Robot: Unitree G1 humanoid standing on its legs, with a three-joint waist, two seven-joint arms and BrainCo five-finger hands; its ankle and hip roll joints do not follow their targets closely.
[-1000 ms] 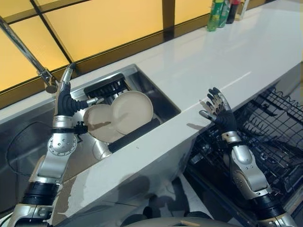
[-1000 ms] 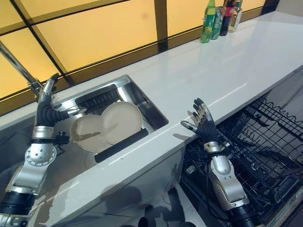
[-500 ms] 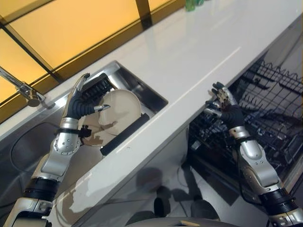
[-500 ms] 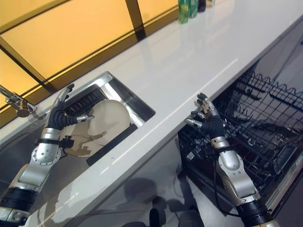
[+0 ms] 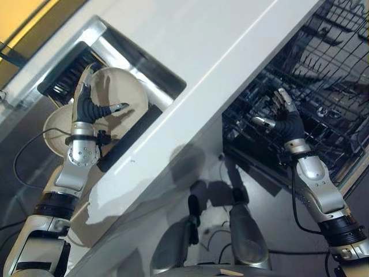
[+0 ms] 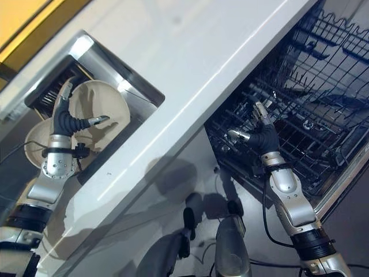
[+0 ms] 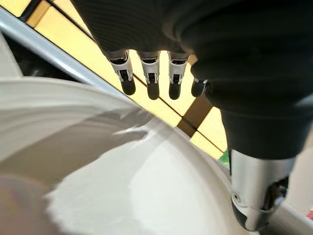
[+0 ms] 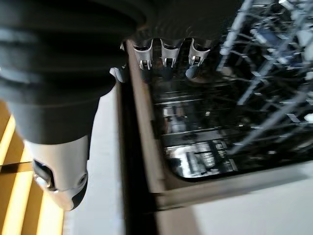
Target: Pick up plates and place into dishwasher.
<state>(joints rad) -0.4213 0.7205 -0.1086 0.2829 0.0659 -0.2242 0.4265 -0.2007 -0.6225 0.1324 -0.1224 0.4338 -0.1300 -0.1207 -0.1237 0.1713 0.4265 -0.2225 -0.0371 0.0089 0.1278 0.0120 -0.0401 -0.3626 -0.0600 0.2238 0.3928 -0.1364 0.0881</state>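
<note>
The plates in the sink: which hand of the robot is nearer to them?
Left. The left hand is open right over the plates in the sink; the right hand is open over the dishwasher rack.

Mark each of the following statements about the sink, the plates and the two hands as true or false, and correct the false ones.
1. Two plates stand in the sink. True.
2. The left hand is shut on a plate. False: its fingers are straight and spread over the upper plate, gripping nothing.
3. The right hand is over the dishwasher rack, open and empty. True.
4. A plate already stands in the dishwasher rack. False: no plate is seen in the rack; both visible plates are in the sink.
5. A white counter lies between the sink and the dishwasher. True.
</note>
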